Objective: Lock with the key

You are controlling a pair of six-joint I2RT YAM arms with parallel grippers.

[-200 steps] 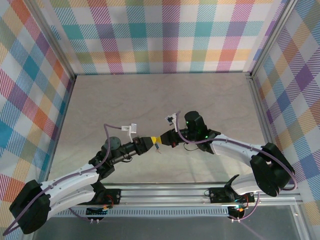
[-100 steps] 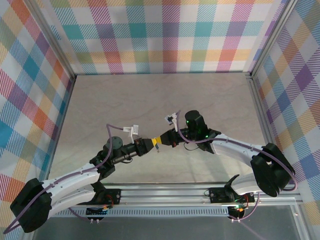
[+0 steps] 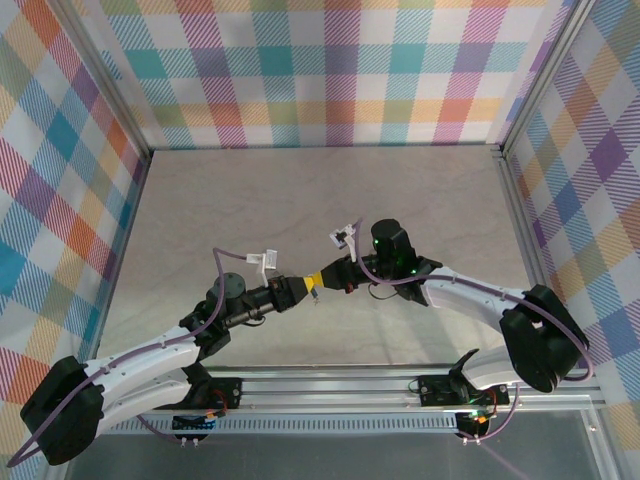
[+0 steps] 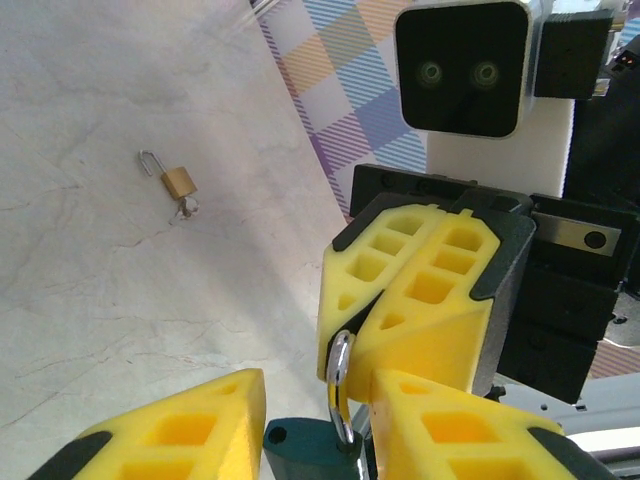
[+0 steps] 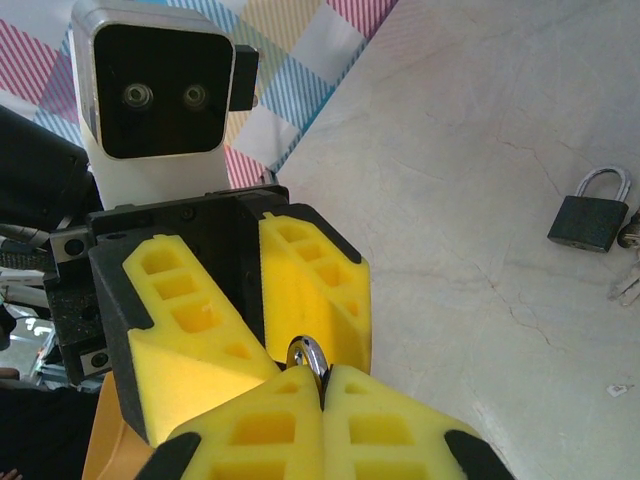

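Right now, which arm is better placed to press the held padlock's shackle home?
Right, probably. The right gripper is shut on the silver shackle of the padlock, so it can push it; the left gripper is still part open around the teal body and looks better suited to steadying.

Counter [image 3: 300,200]: pale stone-look surface, matt, faintly veined. Hand pads [image 4: 430,290]: yellow foam, matt, moulded with square cells, on black plastic backing. Teal padlock [image 4: 303,447]: painted body, dull sheen; polished metal shackle. Brass padlock [image 4: 178,181]: golden metal body, bright shackle. Walls [image 3: 320,70]: checked cloth, matt.
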